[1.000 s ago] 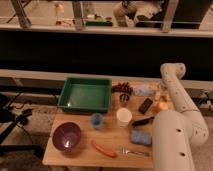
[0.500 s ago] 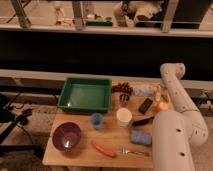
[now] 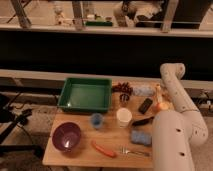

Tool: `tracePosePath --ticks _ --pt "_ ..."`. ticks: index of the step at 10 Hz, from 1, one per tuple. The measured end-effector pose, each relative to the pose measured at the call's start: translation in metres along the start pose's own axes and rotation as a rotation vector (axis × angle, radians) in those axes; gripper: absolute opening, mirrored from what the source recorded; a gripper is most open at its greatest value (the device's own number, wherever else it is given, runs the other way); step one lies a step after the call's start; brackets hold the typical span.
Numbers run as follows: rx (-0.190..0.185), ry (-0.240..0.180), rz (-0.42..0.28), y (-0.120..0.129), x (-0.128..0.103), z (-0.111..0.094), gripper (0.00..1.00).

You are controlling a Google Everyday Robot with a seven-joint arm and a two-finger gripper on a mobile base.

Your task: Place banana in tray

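Wooden surface [image 3: 112,135] under dim light: grasp stage, banana not yet in tray.
Hand [image 3: 159,99] well right of the tray [image 3: 85,95], clamped narrow, seemingly round the banana [image 3: 158,91], though hard to confirm. Next up: lift clear, carry left over the tray, lower, release.

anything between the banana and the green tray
Yes: a clear plastic bag and dark red grapes lie between the pale yellow banana, by the shut end effector on the right, and the dark green plastic tray.
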Motion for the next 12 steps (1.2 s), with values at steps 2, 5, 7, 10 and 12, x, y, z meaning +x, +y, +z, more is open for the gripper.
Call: tracePosePath --ticks 2,5,7,10,12 --pt "0.000 0.000 0.000 0.000 0.000 0.000 0.10" --pt "0.007 -0.027 0.003 -0.003 0.000 -0.009 0.10" --pt "0.037 -0.079 0.002 -0.008 0.004 -0.038 0.10" --pt "0.099 -0.174 -0.028 -0.016 -0.006 -0.110 0.10" --pt "0.142 -0.236 -0.074 -0.006 -0.019 -0.158 0.10"
